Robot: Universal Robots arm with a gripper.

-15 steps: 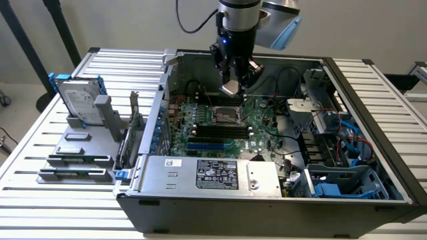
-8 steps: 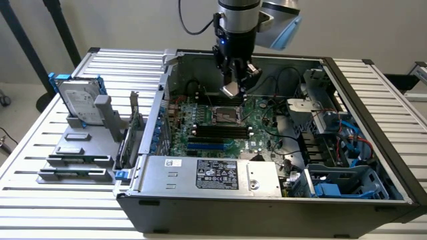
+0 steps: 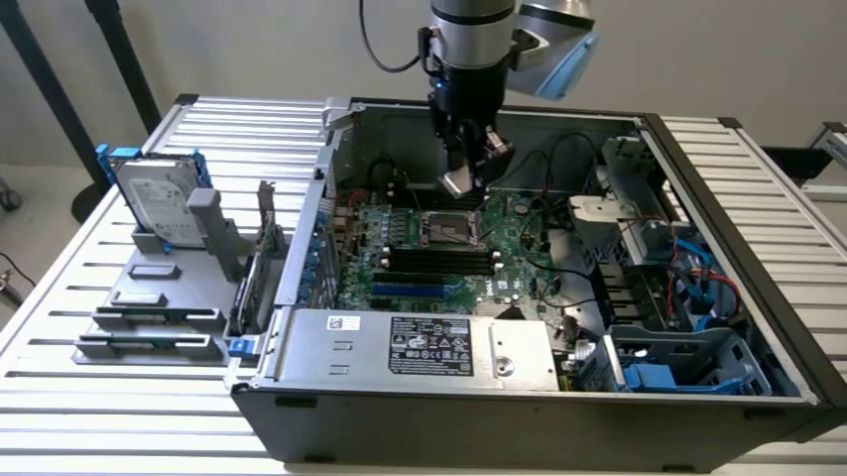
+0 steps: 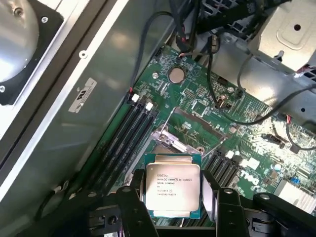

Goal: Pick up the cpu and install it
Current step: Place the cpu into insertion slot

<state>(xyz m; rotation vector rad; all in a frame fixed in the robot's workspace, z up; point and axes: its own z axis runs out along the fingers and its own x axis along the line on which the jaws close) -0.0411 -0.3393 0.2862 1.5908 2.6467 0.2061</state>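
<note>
The cpu, a small flat square chip with a dull silver top and a green rim, sits between my gripper's two black fingers, which are shut on its sides. In the exterior view my gripper hangs inside the open computer case, holding the cpu tilted a little above the motherboard. The open processor socket with its metal frame lies just below and in front of the chip. In the wrist view, part of the socket is hidden behind the cpu.
Black memory slots run beside the socket, and black cables loop over the board. A power supply fills the case's front. A drive cage stands at the exterior view's right. A hard drive in a blue frame stands on a grey fixture outside the case.
</note>
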